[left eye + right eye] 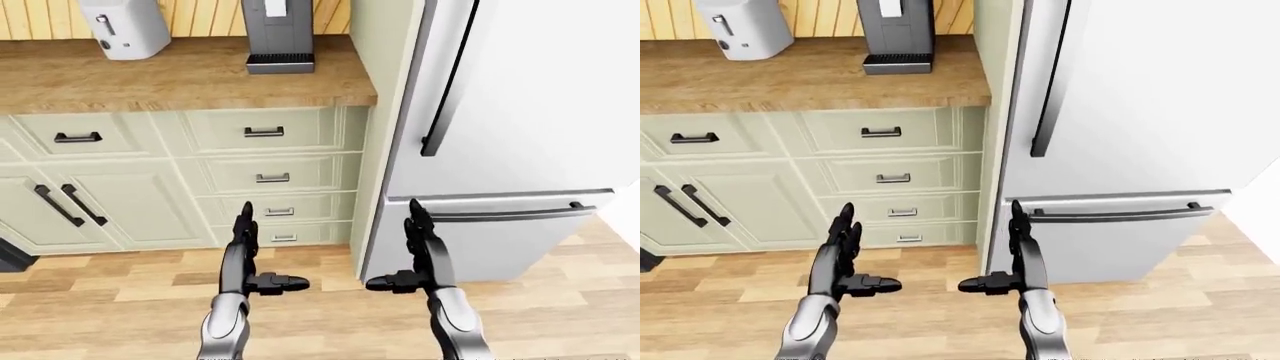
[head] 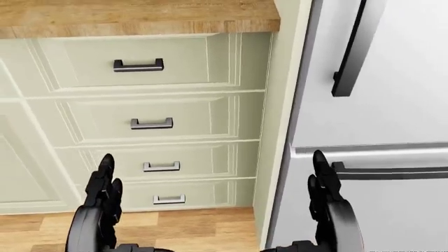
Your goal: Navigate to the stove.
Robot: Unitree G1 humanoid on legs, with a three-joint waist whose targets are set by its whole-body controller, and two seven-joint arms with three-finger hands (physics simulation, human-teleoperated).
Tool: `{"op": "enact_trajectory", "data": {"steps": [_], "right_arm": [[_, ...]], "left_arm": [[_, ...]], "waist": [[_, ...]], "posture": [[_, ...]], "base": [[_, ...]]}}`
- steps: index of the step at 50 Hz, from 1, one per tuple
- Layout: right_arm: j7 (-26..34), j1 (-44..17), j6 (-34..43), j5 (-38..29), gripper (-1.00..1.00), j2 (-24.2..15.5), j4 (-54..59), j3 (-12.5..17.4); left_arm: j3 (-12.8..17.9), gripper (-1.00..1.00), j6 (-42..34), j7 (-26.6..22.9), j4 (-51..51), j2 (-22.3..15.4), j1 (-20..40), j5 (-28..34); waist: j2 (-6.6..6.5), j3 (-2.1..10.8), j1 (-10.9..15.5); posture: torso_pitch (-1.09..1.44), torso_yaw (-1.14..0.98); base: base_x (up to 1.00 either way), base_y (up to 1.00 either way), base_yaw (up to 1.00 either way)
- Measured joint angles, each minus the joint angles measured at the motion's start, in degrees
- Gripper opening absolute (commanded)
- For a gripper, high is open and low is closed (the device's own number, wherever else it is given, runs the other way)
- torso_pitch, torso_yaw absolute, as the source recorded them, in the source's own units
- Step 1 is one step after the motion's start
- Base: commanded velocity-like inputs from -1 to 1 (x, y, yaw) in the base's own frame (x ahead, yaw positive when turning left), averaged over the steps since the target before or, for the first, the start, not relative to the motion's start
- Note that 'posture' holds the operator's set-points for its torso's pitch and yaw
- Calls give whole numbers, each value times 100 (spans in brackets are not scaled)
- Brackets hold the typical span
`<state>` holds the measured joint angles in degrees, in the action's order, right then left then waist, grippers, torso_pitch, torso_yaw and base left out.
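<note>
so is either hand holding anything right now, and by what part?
Nothing is held. The left hand and right hand are both open and empty, fingers extended, in the air before the drawers and fridge.
</note>
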<state>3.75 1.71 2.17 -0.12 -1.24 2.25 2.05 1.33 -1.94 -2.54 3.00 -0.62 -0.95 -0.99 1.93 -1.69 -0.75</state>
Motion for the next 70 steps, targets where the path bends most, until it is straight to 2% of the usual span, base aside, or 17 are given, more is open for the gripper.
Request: {"op": "enact_trajectory", "data": {"steps": [4, 6, 7, 12, 18, 21, 27, 32, 35, 40, 46, 49, 51, 55, 60, 63, 70], "right_arm": [[16, -46, -32, 14, 100, 4, -90, -29], [26, -73, -70, 23, 100, 2, -30, -24], [30, -94, -88, 28, 100, 37, 13, -32], [95, -54, -52, 54, 100, 67, 253, -147], [53, -63, -20, 79, 100, 42, -24, -57], [50, -95, -68, 83, 100, 48, -21, -80], [6, -11, -4, 72, 100, -7, 115, 38], [14, -13, 0, 76, 100, 0, 1, -2], [20, -39, 10, 73, 100, 29, -64, -31], [74, -2, 82, 62, 100, 68, 18, -165], [41, -73, 19, 57, 100, 41, -1, -64], [41, -55, 29, 64, 100, 52, -59, -88], [36, -33, 77, 63, 100, 10, -74, -46], [0, 8, 90, 70, 100, 0, -9, 32], [12, -29, 40, 83, 100, 4, -32, -1], [21, -48, 20, 86, 100, 25, -37, -17], [76, -15, 119, 97, 100, 60, -45, -117]], "left_arm": [[42, 100, 51, 17, -80, -10, 30, 0], [41, 100, 66, 21, -93, -11, 28, 0], [59, 100, 70, 23, -84, -46, 37, -1], [181, 100, 7, 78, 20, -72, -36, 4], [105, 100, 29, 51, -41, -54, 6, 1], [113, 100, 48, 48, -74, -58, 20, 1], [-6, 100, 0, 2, 20, 2, -13, 0], [41, 100, 40, 18, -66, -9, 26, 0], [55, 100, 64, 23, -85, -36, 32, -1], [175, 100, 11, 74, 11, -70, -34, 3], [108, 100, 31, 52, -41, -54, 6, 3], [113, 100, 49, 48, -74, -58, 17, 1], [60, 100, 51, 44, -34, -5, 17, 0], [-10, 100, -6, 2, 26, 4, -13, 0], [43, 100, 43, 19, -71, -10, 28, 0], [51, 100, 67, 22, -91, -31, 33, -1], [154, 100, 3, 75, -1, -63, -22, 3]], "waist": [[-310, -59, 7], [-562, -25, 13], [-598, 15, 48], [-429, -17, 133], [-66, -37, 80], [207, 18, 65], [67, 26, -12], [-326, -54, 8], [-623, 9, 37], [-447, -24, 117], [-75, -25, 82], [201, 11, 78], [106, -2, -10], [67, 31, -12], [-315, -45, 7], [-628, 9, 39], [-317, -28, 102]], "posture": [[0, 0], [0, 0], [0, 0], [0, 0], [0, 0], [0, 0], [0, 0], [0, 0], [0, 0], [0, 0], [0, 0], [0, 0], [0, 0], [0, 0], [0, 0], [0, 0], [0, 0]], "base": [[0, 18, 0], [0, 18, 0], [0, 18, 0], [0, 17, 0], [0, 16, 0], [0, 15, 0], [0, 15, 0], [0, 15, 0], [0, 16, 0], [0, 16, 0], [0, 15, 0], [0, 16, 0], [0, 15, 0], [0, 15, 0], [0, 15, 0], [0, 15, 0], [0, 15, 0]]}}
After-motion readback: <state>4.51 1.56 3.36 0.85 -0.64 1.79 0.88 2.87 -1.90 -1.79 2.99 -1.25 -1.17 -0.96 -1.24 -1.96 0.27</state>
